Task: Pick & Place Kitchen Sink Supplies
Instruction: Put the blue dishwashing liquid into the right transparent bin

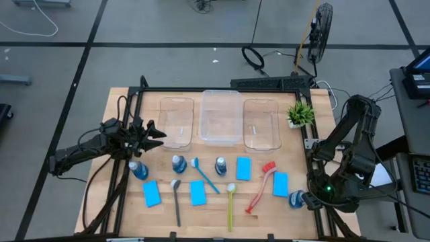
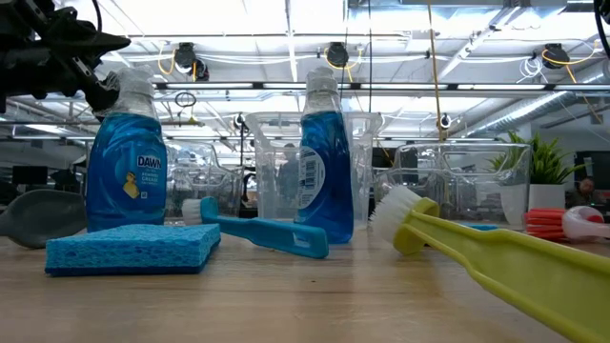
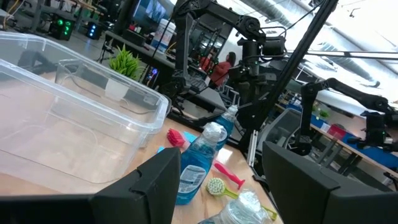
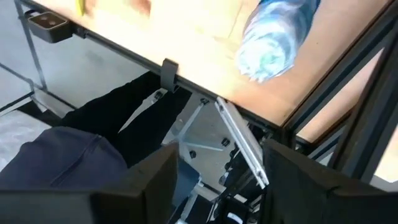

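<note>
The left pincer [image 1: 160, 133] hangs above the bench [image 1: 121, 195] over its left part, just in front of the left tub [image 1: 177, 122] and above an upright bottle [image 1: 138, 169]. Its fingers [image 3: 149, 186] stand apart with nothing between them.

The right pincer [image 1: 304, 199] is at the bench's front right corner, out past the edge, pointing down at the frame. Its fingers [image 4: 149, 180] are spread and grip nothing. A bottle [image 1: 296, 198] stands upright right at that corner, just beside the pincer.

Two more bottles stand upright in the middle [image 1: 179, 163] [image 1: 220, 165].

Four sponges lie flat: front left [image 1: 152, 193], centre [image 1: 197, 193], one behind [image 1: 243, 169] and one on the right [image 1: 280, 183].

The brushes lie between them: dark [image 1: 176, 200], blue [image 1: 205, 175], yellow-green [image 1: 230, 205] and red [image 1: 261, 186] (its head is towards the tubs).

Three clear tubs sit in a row at the back, all holding nothing; the middle tub [image 1: 220, 117] and right tub [image 1: 261, 124] lie left of a plant [image 1: 299, 113]
</note>
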